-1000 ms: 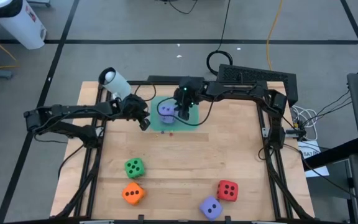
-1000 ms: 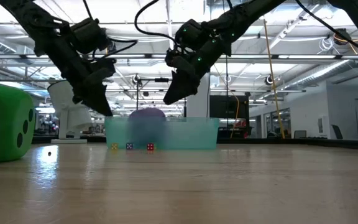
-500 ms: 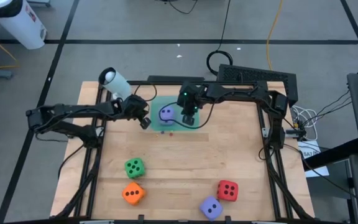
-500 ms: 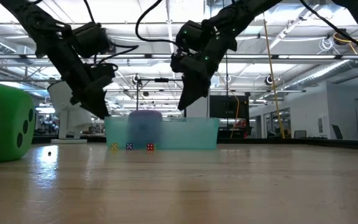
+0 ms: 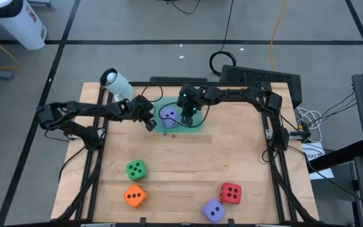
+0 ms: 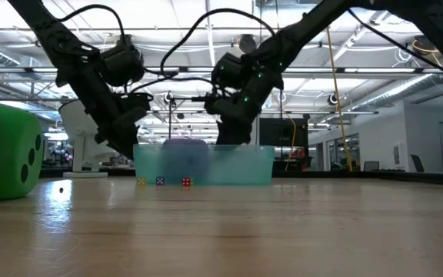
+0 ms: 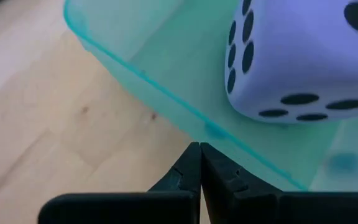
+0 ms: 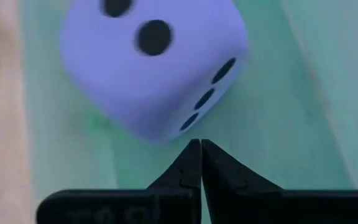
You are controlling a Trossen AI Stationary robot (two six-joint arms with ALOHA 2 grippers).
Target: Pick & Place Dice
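Purple-blue die (image 5: 168,115) sits in teal tray (image 5: 197,121) between both closed grippers.

A: What do I have on the left wrist?

B: I see the left gripper (image 7: 200,163) at the frame's bottom, fingers (image 7: 182,174) pressed together, nothing between them. Just past the tips runs the tray (image 7: 135,65) wall, translucent teal.

A: Contents?

B: One purple die (image 7: 297,56) inside, sitting on the tray floor. Dark pips on the faces I can see. Bare wooden table (image 7: 48,124) outside the wall.
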